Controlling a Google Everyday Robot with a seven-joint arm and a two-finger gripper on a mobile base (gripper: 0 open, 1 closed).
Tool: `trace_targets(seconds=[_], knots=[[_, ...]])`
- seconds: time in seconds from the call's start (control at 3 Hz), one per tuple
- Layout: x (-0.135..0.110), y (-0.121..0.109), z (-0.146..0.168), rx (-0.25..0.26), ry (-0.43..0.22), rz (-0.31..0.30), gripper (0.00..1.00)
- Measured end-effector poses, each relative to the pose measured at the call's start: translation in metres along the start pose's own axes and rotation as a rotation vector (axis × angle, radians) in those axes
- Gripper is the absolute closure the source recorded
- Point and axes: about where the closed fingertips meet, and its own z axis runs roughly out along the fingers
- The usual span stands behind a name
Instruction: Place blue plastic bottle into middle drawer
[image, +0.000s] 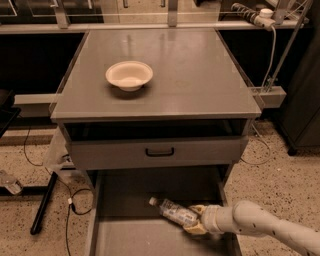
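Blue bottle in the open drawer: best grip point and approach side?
Grip the labelled body of the blue plastic bottle, jaws across its narrow width, coming from the right. It lies on its side on the middle drawer floor, cap pointing back-left, so the round body is the widest, steadiest part. The gripper is opening at its base end on that side.

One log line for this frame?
phase: placing | gripper: inside middle drawer, right side, opening at bottle | bottle: lying, cap toward back, floor contact unclear | bowl: on cabinet top
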Motion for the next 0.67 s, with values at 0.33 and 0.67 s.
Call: trace_targets(seconds=[0.33,0.67], knots=[[0.0000,0.0000,0.0000,0.000,0.000,0.000,0.59],[0.0000,0.0000,0.0000,0.000,0.000,0.000,0.35]])
